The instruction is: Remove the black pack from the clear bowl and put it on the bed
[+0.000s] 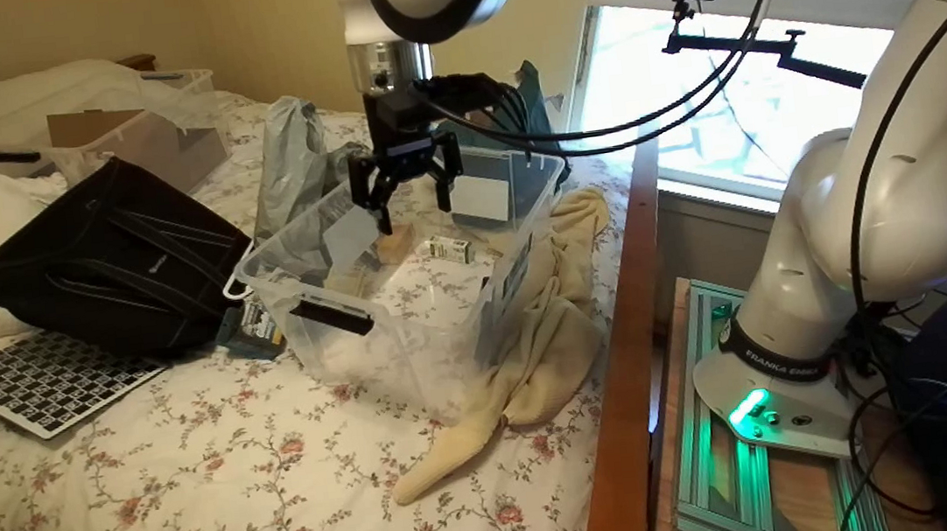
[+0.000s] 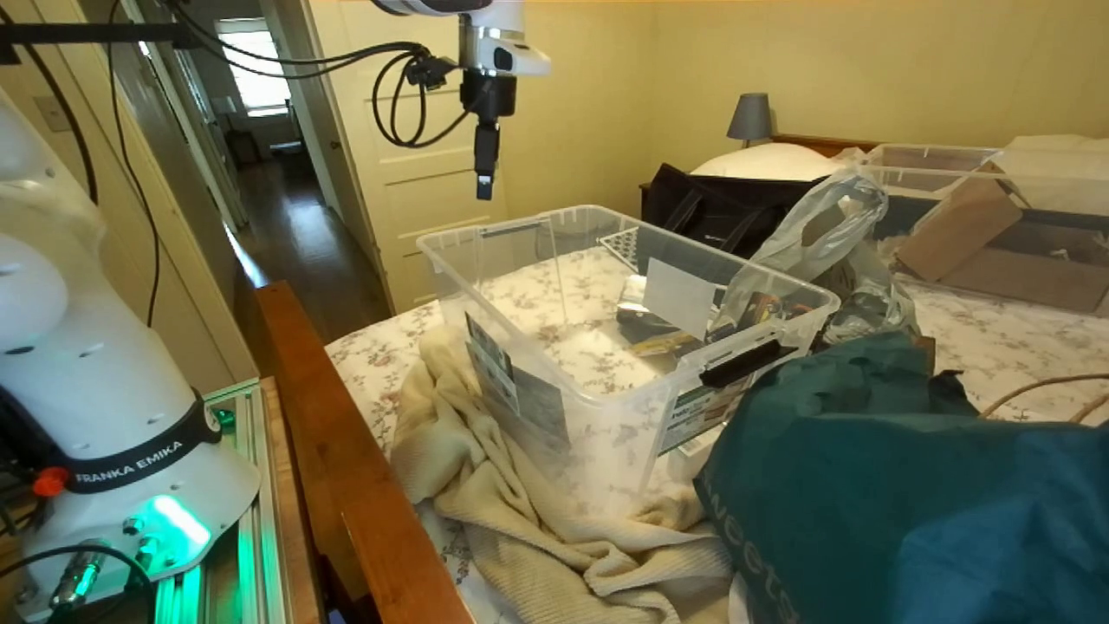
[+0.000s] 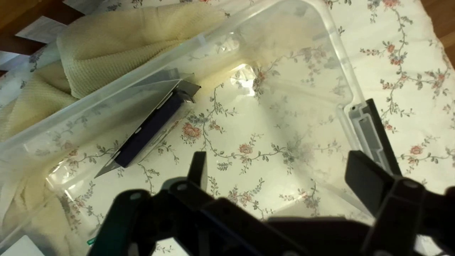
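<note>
The clear bowl is a large see-through tub standing on the bed, seen in both exterior views (image 1: 315, 352) (image 2: 598, 401) and in the wrist view (image 3: 341, 53). The black pack (image 3: 153, 128) is a dark, narrow pack with a card back and clear plastic; it leans along the tub's long wall on the cloth side. I cannot make it out clearly in the exterior views. The bed's flowered cover (image 1: 287, 496) lies under and around the tub. My gripper (image 1: 414, 206) (image 2: 484, 186) (image 3: 277, 170) is open and empty above the tub; the pack lies off to one side of its fingers.
A small white-green box (image 1: 447, 251) and a brown block (image 1: 395, 243) show inside or through the tub. A cream cloth (image 1: 536, 356) lies along it. A black bag (image 1: 129, 258), a grey plastic bag (image 1: 287, 162), a green bag (image 2: 866, 485) and a wooden rail (image 1: 626, 373) surround it.
</note>
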### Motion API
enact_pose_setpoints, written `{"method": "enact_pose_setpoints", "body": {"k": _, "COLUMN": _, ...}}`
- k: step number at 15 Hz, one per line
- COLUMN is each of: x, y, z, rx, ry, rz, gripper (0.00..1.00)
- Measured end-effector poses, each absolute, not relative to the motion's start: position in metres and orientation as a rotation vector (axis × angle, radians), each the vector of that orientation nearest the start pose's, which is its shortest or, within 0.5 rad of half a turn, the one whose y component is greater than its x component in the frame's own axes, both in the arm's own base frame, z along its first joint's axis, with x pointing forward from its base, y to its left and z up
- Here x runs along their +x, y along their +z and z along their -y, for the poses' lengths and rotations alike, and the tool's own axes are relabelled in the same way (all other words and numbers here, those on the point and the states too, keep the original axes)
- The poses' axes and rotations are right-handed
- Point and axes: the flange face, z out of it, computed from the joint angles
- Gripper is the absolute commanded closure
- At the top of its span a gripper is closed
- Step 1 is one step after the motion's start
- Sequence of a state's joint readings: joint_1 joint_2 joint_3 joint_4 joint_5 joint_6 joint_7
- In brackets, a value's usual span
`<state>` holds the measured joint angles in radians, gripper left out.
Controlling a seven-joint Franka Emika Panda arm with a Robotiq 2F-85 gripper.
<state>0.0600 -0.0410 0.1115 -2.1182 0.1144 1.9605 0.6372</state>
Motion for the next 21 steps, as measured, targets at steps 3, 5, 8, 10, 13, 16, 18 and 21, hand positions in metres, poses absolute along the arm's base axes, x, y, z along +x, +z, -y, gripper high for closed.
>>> {"method": "enact_pose_setpoints", "body": {"k": 3, "x": 0.525, "y": 0.414, "z": -0.085, "rx": -2.941, "ry": 0.144, "rz": -0.891, "gripper": 0.00}}
{"method": "enact_pose_setpoints", "body": {"k": 5, "x": 0.531, "y": 0.404, "z": -0.075, "rx": -2.915, "ry": 0.106, "rz": -0.947, "gripper": 0.00}}
{"method": "enact_pose_setpoints", "body": {"k": 8, "x": 0.535, "y": 0.378, "z": -0.056, "rx": -2.891, "ry": 0.093, "rz": -1.030, "gripper": 0.00}}
{"method": "enact_pose_setpoints", "body": {"k": 10, "x": 0.533, "y": 0.358, "z": -0.040, "rx": -2.888, "ry": 0.118, "rz": -1.107, "gripper": 0.00}}
{"method": "enact_pose_setpoints", "body": {"k": 13, "x": 0.531, "y": 0.328, "z": -0.019, "rx": -2.889, "ry": 0.181, "rz": -1.228, "gripper": 0.00}}
{"method": "enact_pose_setpoints", "body": {"k": 16, "x": 0.531, "y": 0.299, "z": 0.000, "rx": -2.868, "ry": 0.245, "rz": -1.334, "gripper": 0.00}}
{"method": "enact_pose_setpoints", "body": {"k": 18, "x": 0.530, "y": 0.283, "z": 0.011, "rx": -2.852, "ry": 0.286, "rz": -1.397, "gripper": 0.00}}
{"method": "enact_pose_setpoints", "body": {"k": 21, "x": 0.527, "y": 0.266, "z": 0.023, "rx": -2.818, "ry": 0.338, "rz": -1.502, "gripper": 0.00}}
